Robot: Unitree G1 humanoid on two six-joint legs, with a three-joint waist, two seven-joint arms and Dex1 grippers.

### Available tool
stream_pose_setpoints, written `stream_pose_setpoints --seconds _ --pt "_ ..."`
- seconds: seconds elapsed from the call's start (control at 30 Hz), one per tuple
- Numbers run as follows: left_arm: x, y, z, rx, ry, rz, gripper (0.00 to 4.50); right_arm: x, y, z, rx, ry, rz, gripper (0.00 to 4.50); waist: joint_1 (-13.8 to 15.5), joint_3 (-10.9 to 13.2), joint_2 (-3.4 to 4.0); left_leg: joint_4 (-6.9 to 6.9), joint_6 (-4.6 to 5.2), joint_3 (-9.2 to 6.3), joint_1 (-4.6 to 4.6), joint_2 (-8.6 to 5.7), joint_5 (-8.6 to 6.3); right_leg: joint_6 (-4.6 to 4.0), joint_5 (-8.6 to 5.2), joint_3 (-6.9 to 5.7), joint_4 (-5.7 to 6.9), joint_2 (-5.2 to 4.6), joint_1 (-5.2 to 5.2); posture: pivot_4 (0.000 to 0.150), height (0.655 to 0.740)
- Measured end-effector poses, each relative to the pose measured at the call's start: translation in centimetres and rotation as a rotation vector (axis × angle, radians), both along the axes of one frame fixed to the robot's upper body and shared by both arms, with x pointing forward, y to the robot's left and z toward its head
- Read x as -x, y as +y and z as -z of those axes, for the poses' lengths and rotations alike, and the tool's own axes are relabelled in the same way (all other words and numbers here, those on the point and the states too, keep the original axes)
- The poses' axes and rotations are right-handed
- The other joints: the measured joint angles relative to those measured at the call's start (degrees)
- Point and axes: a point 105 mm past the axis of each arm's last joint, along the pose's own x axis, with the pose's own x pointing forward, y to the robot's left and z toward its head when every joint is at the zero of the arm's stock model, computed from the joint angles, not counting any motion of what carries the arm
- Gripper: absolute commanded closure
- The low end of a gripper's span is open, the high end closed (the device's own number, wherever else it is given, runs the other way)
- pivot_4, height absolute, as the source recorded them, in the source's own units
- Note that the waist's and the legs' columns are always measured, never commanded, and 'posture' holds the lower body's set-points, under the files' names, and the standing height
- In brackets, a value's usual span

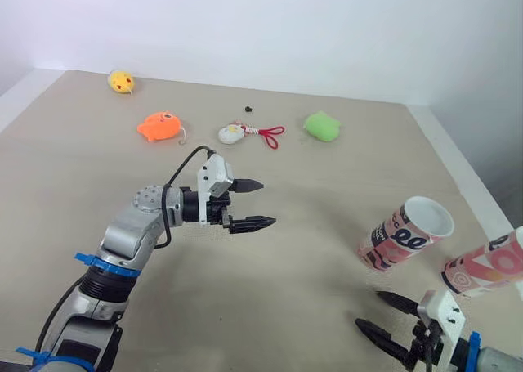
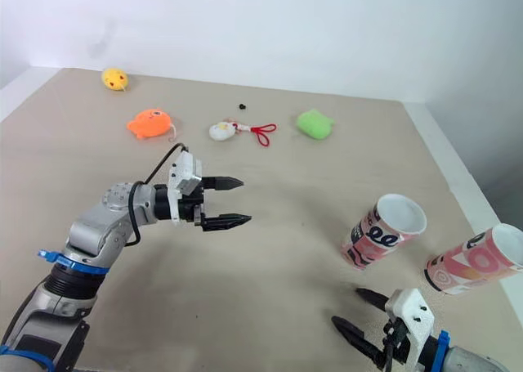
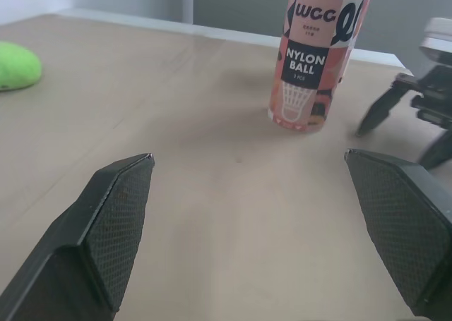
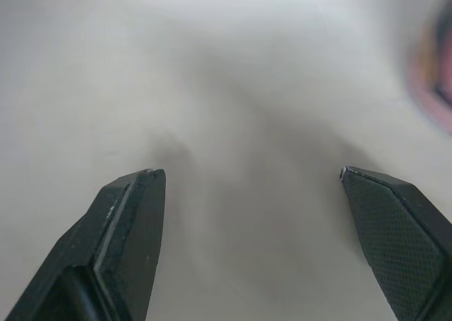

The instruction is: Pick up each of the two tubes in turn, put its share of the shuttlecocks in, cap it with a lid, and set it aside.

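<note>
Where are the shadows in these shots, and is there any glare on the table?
Left eye view: even, soft light, only a faint shadow on the table beside the left tube. Left wrist view: a soft shadow beside that tube, mild sheen on the table behind it. Right wrist view: a diffuse grey shadow on the table ahead of the right pincer.

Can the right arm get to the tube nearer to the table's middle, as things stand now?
Probably yes: the right pincer is open, the tube stands just off to its right, and only bare table lies between them.
</note>
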Motion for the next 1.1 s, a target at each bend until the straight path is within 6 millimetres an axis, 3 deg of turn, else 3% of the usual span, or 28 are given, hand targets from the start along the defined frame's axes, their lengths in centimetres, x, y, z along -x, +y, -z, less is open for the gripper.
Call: stream_pose_setpoints --seconds 0.1,0.2,0.33,0.5,0.6,0.83,1.1 --pt "-0.2 1.5 0.7 0.01 0.018 -0.073 0.0 -1.1 3.1 -0.9 -0.057 -0.043 -0.131 0.28 -0.8 0.7 0.79 0.27 -0.11 -0.03 -0.04 0.04 0.06 -0.02 0.16 0.05 0.2 -0.01 -0.06 0.15 0.74" --pt "-0.3 3.3 1.2 0.041 0.018 -0.17 0.0 -2.9 6.3 -2.0 -0.132 -0.112 -0.219 0.28 -1.3 1.6 2.06 0.47 -0.31 0.04 -0.26 -0.17 0.24 0.17 0.23 0.2 0.62 -0.06 -0.44 0.15 0.74" --pt "-0.6 5.9 1.7 0.076 0.005 -0.328 0.0 -5.4 8.8 -2.7 -0.197 -0.173 -0.224 0.28 -1.3 1.8 2.38 0.83 -0.72 0.06 -0.67 -0.37 0.48 0.26 0.2 0.25 1.1 -0.25 -1.23 0.15 0.74" --pt "0.0 8.4 3.1 0.093 -0.014 -0.508 0.0 -10.3 10.7 -3.7 -0.245 -0.311 -0.08 0.28 -1.3 1.9 2.34 1.09 -0.61 0.08 -1.08 -0.8 0.49 0.68 0.3 0.18 1.08 -0.89 -1.39 0.15 0.74" --pt "0.4 8.4 3.7 0.096 -0.014 -0.538 0.0 -12.2 11.2 -4.2 -0.259 -0.348 0.012 0.28 -1.0 2.0 2.39 1.19 -0.43 0.01 -1.24 -0.98 0.57 0.85 0.35 0.1 1.09 -1.14 -1.42 0.15 0.74" --pt "0.0 7.3 3.4 0.114 -0.09 -0.571 0.0 -14.4 10.7 -4.5 -0.244 -0.404 0.195 0.28 -1.2 2.0 2.41 1.21 -0.22 -0.02 -1.25 -1.21 0.69 0.98 0.49 0.07 1.19 -1.24 -1.43 0.15 0.74" --pt "-1.6 6.1 3.6 0.136 -0.109 -0.569 0.0 -15.1 9.6 -4.6 -0.202 -0.461 0.275 0.28 -1.2 2.0 2.45 1.21 -0.11 -0.02 -1.26 -1.34 0.73 0.99 0.5 0.06 1.31 -1.34 -1.47 0.15 0.74"
